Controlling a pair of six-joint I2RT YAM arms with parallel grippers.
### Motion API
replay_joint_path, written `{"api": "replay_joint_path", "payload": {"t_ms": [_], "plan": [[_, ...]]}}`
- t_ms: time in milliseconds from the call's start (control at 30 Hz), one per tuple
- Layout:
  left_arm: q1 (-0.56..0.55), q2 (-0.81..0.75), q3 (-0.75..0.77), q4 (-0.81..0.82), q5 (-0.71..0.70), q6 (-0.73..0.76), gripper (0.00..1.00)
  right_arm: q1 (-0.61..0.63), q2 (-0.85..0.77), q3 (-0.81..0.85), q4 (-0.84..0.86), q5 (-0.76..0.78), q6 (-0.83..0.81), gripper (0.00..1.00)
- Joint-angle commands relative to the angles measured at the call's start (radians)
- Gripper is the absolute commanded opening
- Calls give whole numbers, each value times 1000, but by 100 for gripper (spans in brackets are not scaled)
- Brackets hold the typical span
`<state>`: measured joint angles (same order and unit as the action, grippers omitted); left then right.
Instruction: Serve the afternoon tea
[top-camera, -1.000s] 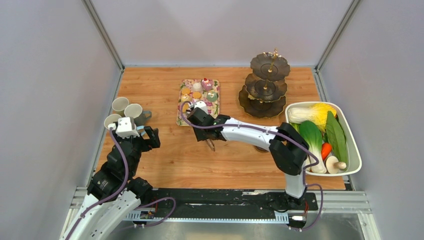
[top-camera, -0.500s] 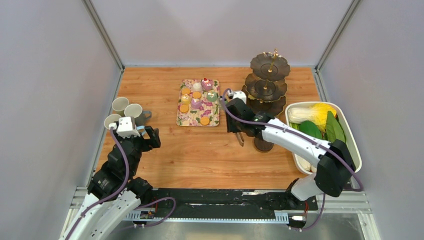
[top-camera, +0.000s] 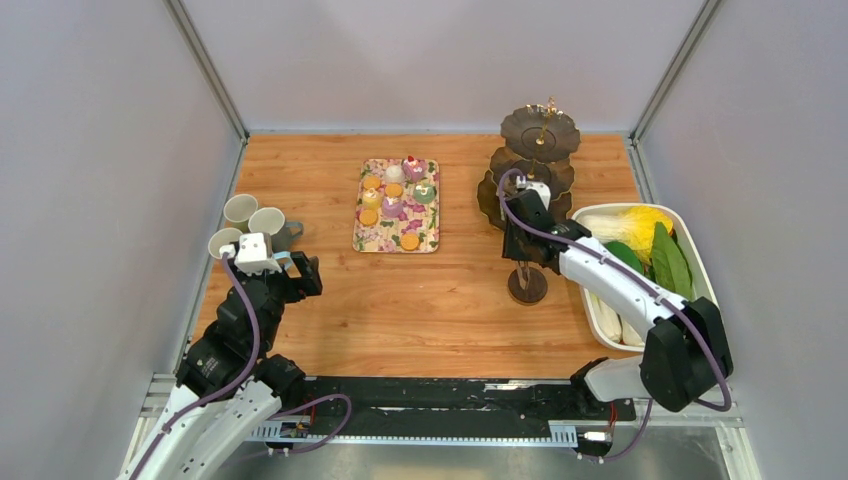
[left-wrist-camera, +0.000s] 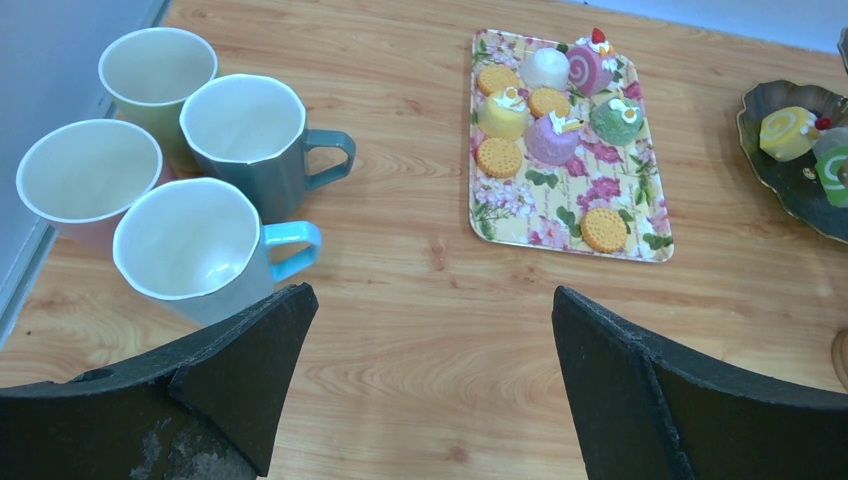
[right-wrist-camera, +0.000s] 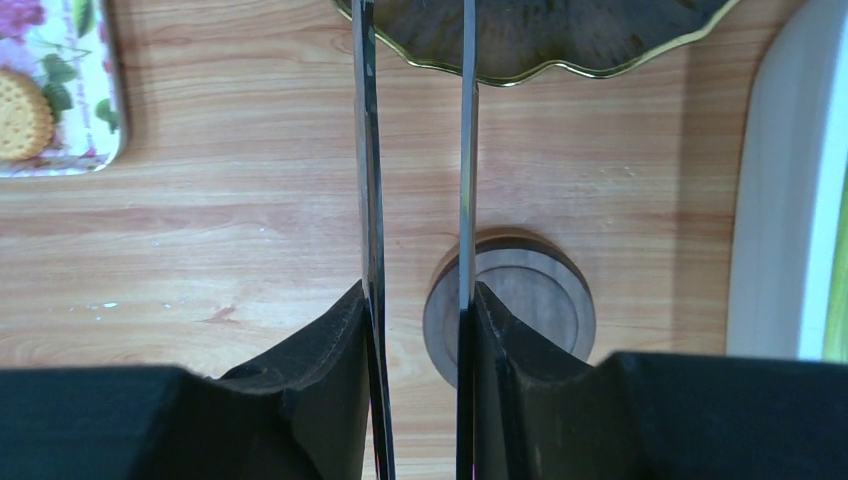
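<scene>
Overhead view: right pincer (top-camera: 522, 270) points down over dark coaster (top-camera: 528, 290) on desk (top-camera: 400, 310), just near of three-tier stand (top-camera: 540, 130) and left of white tub (top-camera: 705, 300) with vegetables (top-camera: 670, 260). Floral tray (top-camera: 385, 240) sits mid-desk toward far side. Left pincer (top-camera: 303, 275) hangs near-right of four mugs (top-camera: 250, 222) at left edge.

Left wrist view: left pincer (left-wrist-camera: 430, 380) gapes wide, empty. Mugs (left-wrist-camera: 250, 125) cluster together at left. Tray (left-wrist-camera: 600, 185) holds cakes (left-wrist-camera: 550, 138) and biscuits (left-wrist-camera: 603, 228). At right, stand's lowest tier (left-wrist-camera: 790, 175) carries yellow roll (left-wrist-camera: 788, 135) and green cake (left-wrist-camera: 832, 170).

Right wrist view: right pincer (right-wrist-camera: 414, 150) fingers hold metal tongs, their arms parallel with a narrow gap; tongs' arms run off top edge. Coaster (right-wrist-camera: 530, 310) lies below, partly behind right finger. Stand rim (right-wrist-camera: 560, 35) is far, tray corner (right-wrist-camera: 50, 90) left, tub (right-wrist-camera: 780, 200) right.
</scene>
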<state>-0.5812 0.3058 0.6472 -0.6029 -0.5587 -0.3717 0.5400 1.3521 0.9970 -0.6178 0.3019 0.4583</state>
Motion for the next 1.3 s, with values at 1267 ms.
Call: {"api": "replay_joint_path", "payload": {"t_ms": [1267], "plan": [[-2, 10, -4, 13, -4, 9, 100, -113, 25, -13, 24, -71, -54, 56]]}}
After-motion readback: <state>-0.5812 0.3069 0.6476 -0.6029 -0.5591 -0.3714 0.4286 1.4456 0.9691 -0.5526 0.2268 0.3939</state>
